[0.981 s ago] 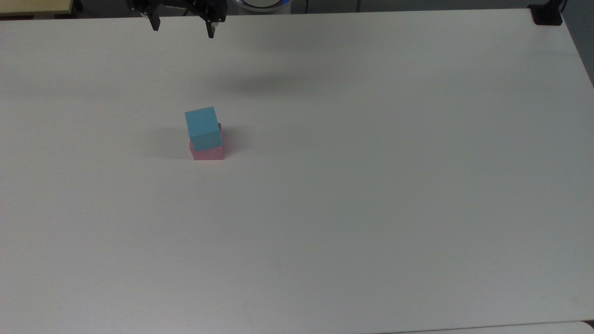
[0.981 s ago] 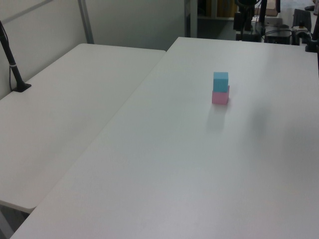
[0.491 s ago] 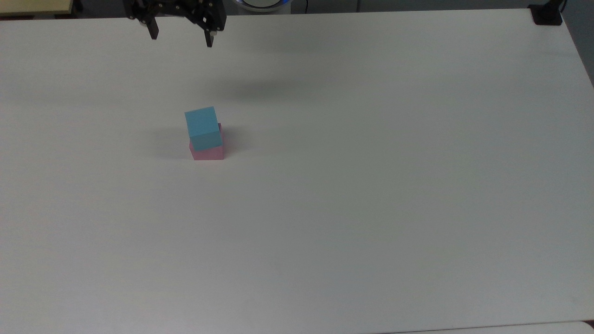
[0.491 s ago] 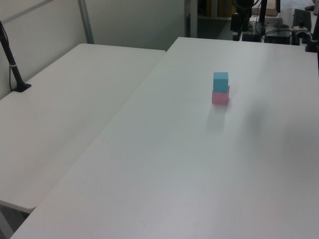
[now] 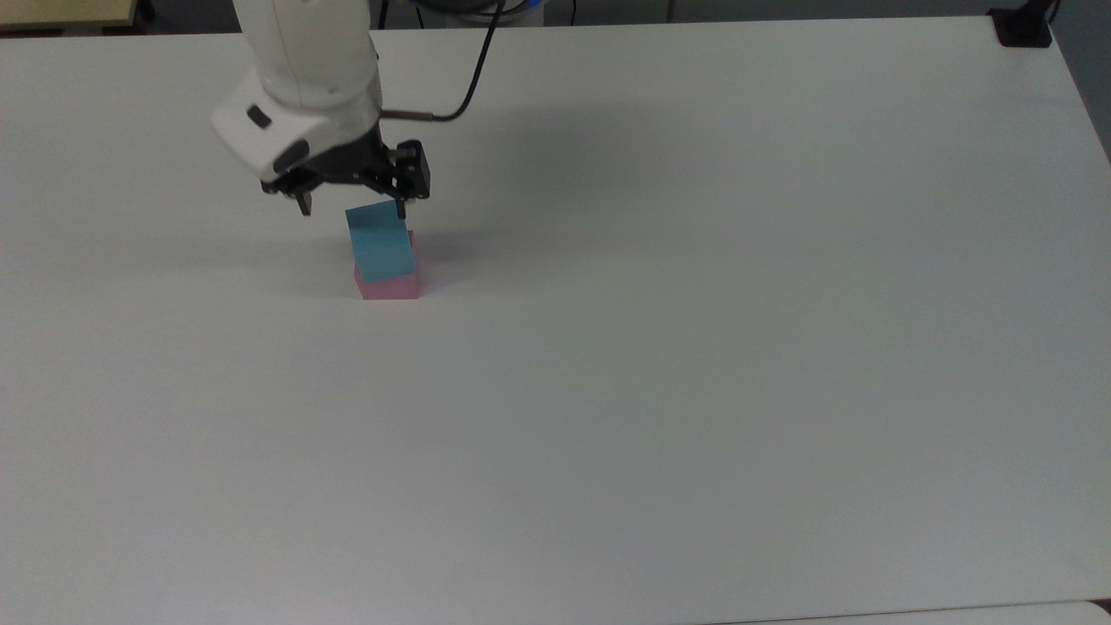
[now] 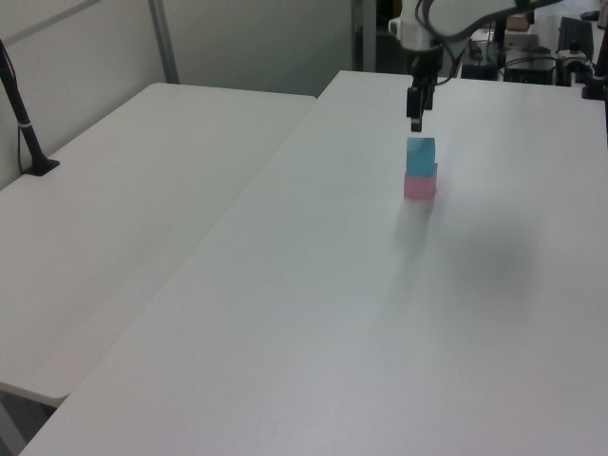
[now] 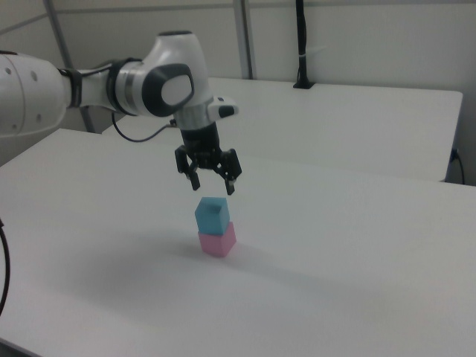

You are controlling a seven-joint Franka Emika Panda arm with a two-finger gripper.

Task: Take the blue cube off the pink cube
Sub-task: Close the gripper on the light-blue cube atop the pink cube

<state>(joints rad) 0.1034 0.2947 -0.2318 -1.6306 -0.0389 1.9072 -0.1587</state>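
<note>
The blue cube [image 5: 379, 247] [image 6: 421, 156] [image 7: 212, 214] rests on top of the pink cube [image 5: 390, 286] [image 6: 420, 186] [image 7: 218, 242], a little offset from it, on the white table. My gripper [image 5: 351, 208] [image 6: 416, 122] [image 7: 213, 184] hangs open just above the blue cube, fingers pointing down and spread wider than the cube. Nothing is between the fingers, and they do not touch the cube.
The white table [image 5: 660, 347] stretches wide on all sides of the stack. A second white table [image 6: 123, 209] adjoins it in the left view. A black post base [image 5: 1022, 28] stands at the top view's upper right corner. A black cable [image 5: 469, 82] trails from the arm.
The arm has come down from the far edge of the table to a spot just above the stacked cubes. The cubes have not moved.
</note>
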